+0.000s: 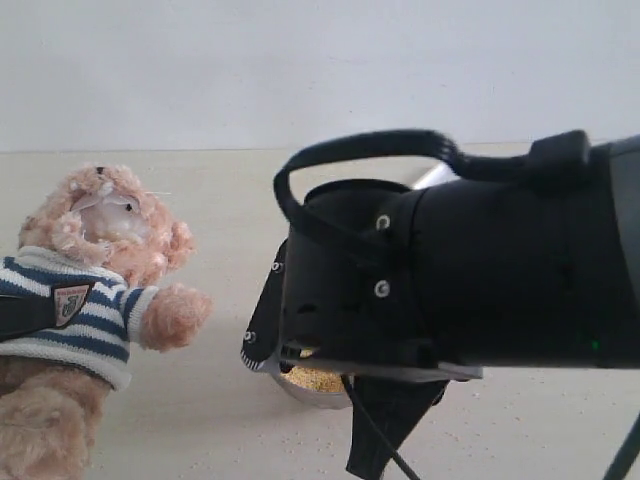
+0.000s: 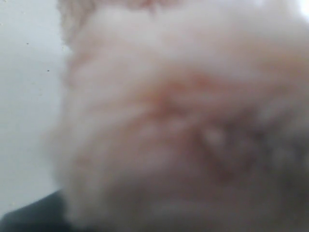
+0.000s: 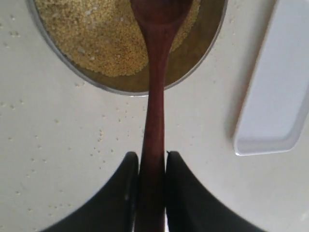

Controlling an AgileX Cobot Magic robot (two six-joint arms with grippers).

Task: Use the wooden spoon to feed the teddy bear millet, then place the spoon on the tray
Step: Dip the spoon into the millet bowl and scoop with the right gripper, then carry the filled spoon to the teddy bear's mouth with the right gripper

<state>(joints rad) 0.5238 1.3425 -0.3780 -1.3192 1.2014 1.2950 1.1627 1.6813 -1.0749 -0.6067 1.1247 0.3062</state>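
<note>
The teddy bear point(image 1: 95, 290) leans at the left of the exterior view, and a black finger point(image 1: 22, 316) of my left gripper lies across its striped shirt. Blurred bear fur point(image 2: 183, 116) fills the left wrist view and hides the jaws. My right gripper point(image 3: 152, 157) is shut on the handle of the wooden spoon point(image 3: 155, 96). The spoon's oval end reaches over the millet point(image 3: 96, 38) in the steel bowl point(image 3: 195, 65). The white tray point(image 3: 277, 87) lies on the table beside the bowl, a short gap away.
The bulky black right arm point(image 1: 480, 270) fills the foreground of the exterior view and covers most of the bowl; only a strip of millet point(image 1: 315, 379) shows under it. Loose grains point(image 3: 101, 137) are scattered on the beige table around the bowl.
</note>
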